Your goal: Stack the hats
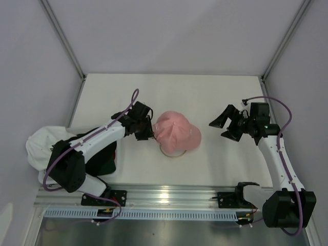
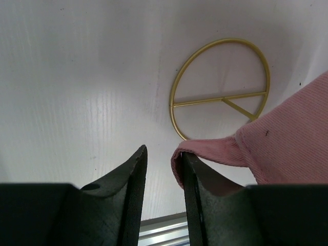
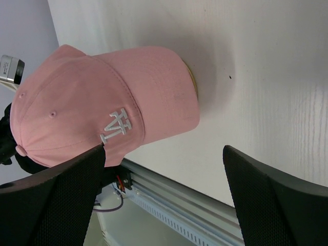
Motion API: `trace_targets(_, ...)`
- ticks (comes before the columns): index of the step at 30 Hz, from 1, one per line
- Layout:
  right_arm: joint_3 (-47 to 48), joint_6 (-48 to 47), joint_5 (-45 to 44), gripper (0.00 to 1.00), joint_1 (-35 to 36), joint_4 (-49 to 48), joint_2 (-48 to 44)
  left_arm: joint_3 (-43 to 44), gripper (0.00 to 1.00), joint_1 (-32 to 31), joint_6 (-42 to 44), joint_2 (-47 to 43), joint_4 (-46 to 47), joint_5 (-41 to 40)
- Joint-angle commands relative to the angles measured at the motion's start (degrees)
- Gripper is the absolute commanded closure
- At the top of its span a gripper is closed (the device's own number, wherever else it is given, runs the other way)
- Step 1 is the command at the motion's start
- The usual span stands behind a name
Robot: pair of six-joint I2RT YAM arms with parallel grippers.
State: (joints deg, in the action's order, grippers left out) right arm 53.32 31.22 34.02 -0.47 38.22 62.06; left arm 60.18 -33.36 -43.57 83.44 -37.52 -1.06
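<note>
Pink hat is being settled over the gold stand, its rim hooked on one finger of the half-spread left hand; a clean withdrawal is needed next.

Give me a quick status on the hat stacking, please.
Left fingers slightly apart at pink cap's edge. Right fingers wide open, empty. Cap partly covers gold ring stand. Nothing in the way.

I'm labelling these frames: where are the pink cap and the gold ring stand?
pink cap (image 1: 177, 134): top external view, on its crown.
gold ring stand (image 2: 205, 101): left wrist view, on its crossbar.
</note>
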Motion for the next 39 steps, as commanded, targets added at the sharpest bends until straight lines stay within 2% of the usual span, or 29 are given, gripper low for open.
trace_targets(1,1.3,-0.5,-1.5,0.00,0.3,-1.0,-0.1,-1.4,0.59,-0.2,0.9,-0.3,-1.5,-1.5)
trace_targets(3,2.5,-1.9,-2.4,0.00,0.3,0.3,-0.1,-0.9,0.54,-0.2,1.9,-2.7,-2.5,-3.2)
trace_targets(4,3.9,-2.6,-2.6,0.01,0.3,0.8,0.1,-0.5,0.41,-0.2,2.3,-3.5,-3.9,-3.9)
trace_targets(7,6.5,-4.0,-3.3,0.00,1.8,2.4,1.0,1.2,0.27,-0.1,3.6,-7.5,-6.7,-6.2)
trace_targets(10,10.0,-4.8,-3.2,0.01,2.3,3.2,2.4,2.2,0.21,0.0,4.5,-11.8,-7.7,-6.8)
trace_targets(19,13.0,-6.0,-3.3,0.00,3.1,4.1,3.6,4.8,0.11,4.0,5.0,-20.1,-10.3,0.6)
trace_targets(23,13.6,-5.6,-2.6,0.01,3.4,3.9,2.8,9.0,0.04,8.7,6.7,-22.6,-16.1,1.0)
trace_targets(25,14.4,-5.6,-2.6,0.00,3.7,3.5,2.6,13.1,0.00,11.0,8.1,-23.8,-24.3,-3.0)
trace_targets(27,15.1,-5.6,-2.7,0.00,4.1,3.3,3.0,17.7,0.01,14.3,8.2,-24.5,-34.1,-11.7)
trace_targets(28,15.8,-5.5,-2.8,0.00,4.3,2.9,3.2,19.4,0.01,15.2,6.4,-24.9,-38.2,-15.8)
trace_targets(29,15.9,-5.3,-2.8,0.00,4.9,2.6,3.4,24.1,0.01,17.2,0.9,-25.3,-42.4,-23.6)
trace_targets(31,16.2,-4.8,-1.9,0.00,5.3,1.1,4.3,26.7,0.00,18.4,-5.4,-26.4,-53.0,-29.1)
trace_targets(34,16.5,-4.2,-0.8,0.00,6.5,-0.2,6.0,23.1,0.00,23.3,-5.4,-32.1,-53.0,-27.5)
trace_targets(35,16.6,-4.2,-0.6,0.00,6.9,-0.3,6.3,21.9,0.01,27.7,-5.3,-33.4,-53.0,-26.4)
trace_targets(36,16.8,-4.3,-0.4,0.01,7.4,-0.2,6.7,20.9,0.01,29.5,-4.9,-34.7,-53.0,-26.4)
trace_targets(39,16.6,-4.2,-0.4,0.00,8.3,-0.9,7.3,18.0,0.00,36.6,-3.5,-34.2,-53.0,-27.3)
